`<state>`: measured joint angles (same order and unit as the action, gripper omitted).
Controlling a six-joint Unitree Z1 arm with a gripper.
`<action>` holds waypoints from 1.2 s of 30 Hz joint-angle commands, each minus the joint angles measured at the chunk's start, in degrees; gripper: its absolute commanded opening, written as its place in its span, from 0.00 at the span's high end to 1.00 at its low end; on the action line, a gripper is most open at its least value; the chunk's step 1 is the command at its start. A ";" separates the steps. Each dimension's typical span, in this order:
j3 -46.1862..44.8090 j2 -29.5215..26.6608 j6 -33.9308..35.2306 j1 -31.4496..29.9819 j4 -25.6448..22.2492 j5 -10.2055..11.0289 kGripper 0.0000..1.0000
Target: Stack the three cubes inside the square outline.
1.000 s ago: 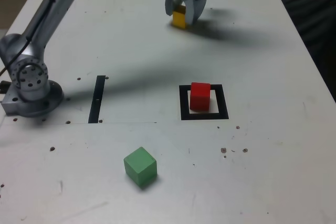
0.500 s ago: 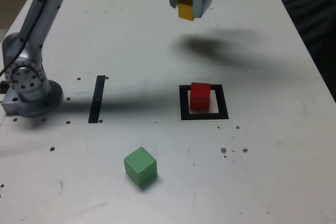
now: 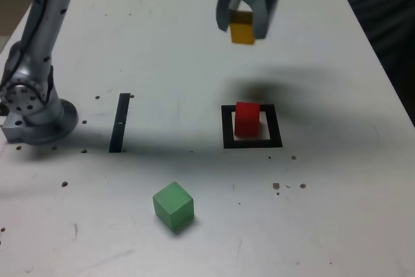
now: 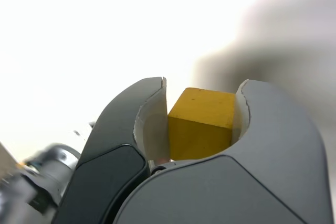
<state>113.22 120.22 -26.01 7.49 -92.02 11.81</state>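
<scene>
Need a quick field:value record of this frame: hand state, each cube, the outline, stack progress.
hand: shut on the yellow cube, raised above the table
yellow cube: held in the air, off the table
red cube: sits inside the square outline
square outline: holds only the red cube
green cube: loose on the table, near edge in the exterior view
stack: one cube placed, nothing on it yet

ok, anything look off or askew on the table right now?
Only minor: the red cube sits off-centre in the square outline, toward the exterior view's left. The green cube lies loose and turned at an angle. The yellow cube looks squarely held in the end effector.
</scene>
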 commanded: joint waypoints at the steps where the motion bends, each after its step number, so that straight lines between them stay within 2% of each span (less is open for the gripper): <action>1: -0.43 -0.51 4.45 -2.04 -0.93 -1.12 0.72; 8: -2.12 -0.52 13.44 -7.42 -0.91 -3.97 0.73; 18: -4.41 0.13 20.39 -11.14 -0.72 -6.97 0.73; 25: -4.99 2.30 22.12 -12.11 -0.15 -8.32 0.73; 36: -4.73 4.76 22.13 -12.15 0.49 -8.65 0.73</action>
<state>108.36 124.57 -3.96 -4.62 -91.19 3.22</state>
